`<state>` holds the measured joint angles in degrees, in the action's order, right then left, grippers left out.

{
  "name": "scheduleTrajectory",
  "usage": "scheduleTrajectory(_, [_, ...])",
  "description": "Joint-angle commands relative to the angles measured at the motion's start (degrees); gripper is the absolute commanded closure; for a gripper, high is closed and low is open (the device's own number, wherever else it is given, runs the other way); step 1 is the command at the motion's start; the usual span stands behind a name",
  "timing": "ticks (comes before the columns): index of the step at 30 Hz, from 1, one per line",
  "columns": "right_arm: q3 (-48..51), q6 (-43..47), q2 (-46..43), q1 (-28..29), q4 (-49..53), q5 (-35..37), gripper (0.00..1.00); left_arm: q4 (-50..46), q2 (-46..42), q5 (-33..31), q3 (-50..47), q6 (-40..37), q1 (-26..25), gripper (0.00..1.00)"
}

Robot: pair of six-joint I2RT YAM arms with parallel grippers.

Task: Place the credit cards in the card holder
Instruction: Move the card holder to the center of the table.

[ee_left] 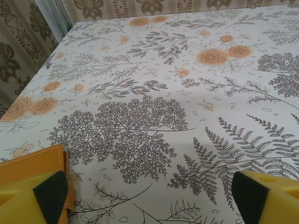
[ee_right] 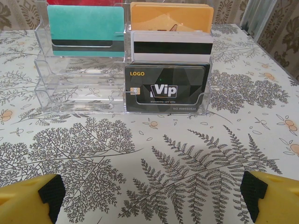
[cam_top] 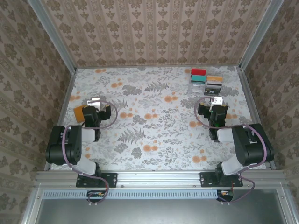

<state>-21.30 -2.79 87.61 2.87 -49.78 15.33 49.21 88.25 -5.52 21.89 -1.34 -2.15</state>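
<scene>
The credit cards stand upright in a clear tiered rack [cam_top: 205, 84] at the far right of the table. In the right wrist view I see a black VIP card [ee_right: 166, 88] in front, a white card with a black stripe [ee_right: 170, 44], a beige-orange card [ee_right: 170, 18] and a teal card [ee_right: 86, 28]. My right gripper [ee_right: 152, 193] is open, a short way in front of the rack and apart from it. The orange-tan card holder [cam_top: 79, 113] lies flat at the left. Its corner [ee_left: 42, 158] shows behind my left finger. My left gripper [cam_top: 96, 103] [ee_left: 149, 191] stands open just right of the card holder.
The floral tablecloth [cam_top: 154, 116] covers the table. Patterned walls with metal posts [cam_top: 51, 35] close it in on the left, back and right. The rack's front left pockets [ee_right: 79, 88] hold no card.
</scene>
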Motion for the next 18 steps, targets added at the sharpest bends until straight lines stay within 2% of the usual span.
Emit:
scheduleTrajectory(1, [-0.94, -0.64, -0.07, 0.03, -1.29, -0.88, 0.0, 0.25, -0.2, 1.04, 1.09, -1.12, 0.35, 0.0])
scheduleTrajectory(18, [-1.02, -0.73, 0.01, -0.02, -1.27, -0.98, 0.0, 0.27, -0.27, 1.19, 1.12, -1.09, 0.45, 0.0])
